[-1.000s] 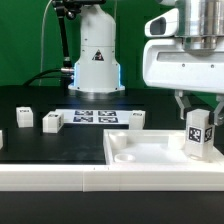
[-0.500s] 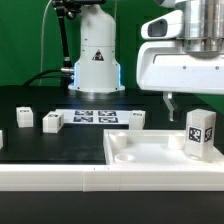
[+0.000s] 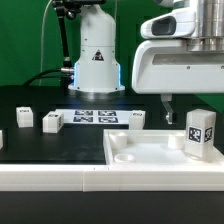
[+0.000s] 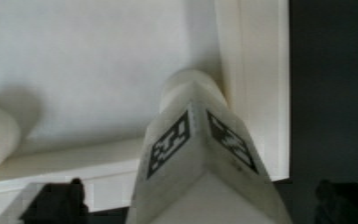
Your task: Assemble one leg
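White and square-sided, the leg (image 3: 201, 133) is seen standing upright on the large flat panel (image 3: 140, 150), near its edge on the exterior view's right, with a black-and-white tag on its side. The claw (image 4: 202, 200) is poised above it, spread wide, a fingertip (image 4: 55, 205) on either side and apparently clear of the post. Small loose parts (image 3: 52, 121) are seen on the black tabletop (image 3: 30, 145) beside the marker board (image 3: 95, 117).

No words or numbers can be read. Black-and-white square tags stand on the leg (image 3: 201, 132) just below the fingers (image 3: 168, 106) and on the marker board (image 3: 96, 117) well away from them; a dark triangular sign marks the arm's base (image 3: 97, 57)
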You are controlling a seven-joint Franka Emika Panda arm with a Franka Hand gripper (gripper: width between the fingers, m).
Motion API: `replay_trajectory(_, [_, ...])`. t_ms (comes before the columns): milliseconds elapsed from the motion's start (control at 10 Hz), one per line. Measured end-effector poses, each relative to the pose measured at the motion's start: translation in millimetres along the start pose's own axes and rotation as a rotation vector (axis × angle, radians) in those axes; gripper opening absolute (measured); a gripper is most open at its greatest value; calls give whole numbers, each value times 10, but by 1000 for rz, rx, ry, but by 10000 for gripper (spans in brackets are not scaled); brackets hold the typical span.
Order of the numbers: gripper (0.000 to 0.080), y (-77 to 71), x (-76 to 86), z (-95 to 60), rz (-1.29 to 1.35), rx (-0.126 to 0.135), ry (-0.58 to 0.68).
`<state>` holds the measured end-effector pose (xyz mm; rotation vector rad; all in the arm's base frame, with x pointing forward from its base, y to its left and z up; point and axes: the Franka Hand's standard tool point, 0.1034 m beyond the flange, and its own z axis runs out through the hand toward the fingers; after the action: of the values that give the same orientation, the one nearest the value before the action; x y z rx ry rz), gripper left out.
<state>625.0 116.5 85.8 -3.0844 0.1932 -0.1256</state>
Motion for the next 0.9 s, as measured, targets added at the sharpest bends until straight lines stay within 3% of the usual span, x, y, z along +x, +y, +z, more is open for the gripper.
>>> replay_trajectory(900, [649,-8,-16,15,-558,-2,3])
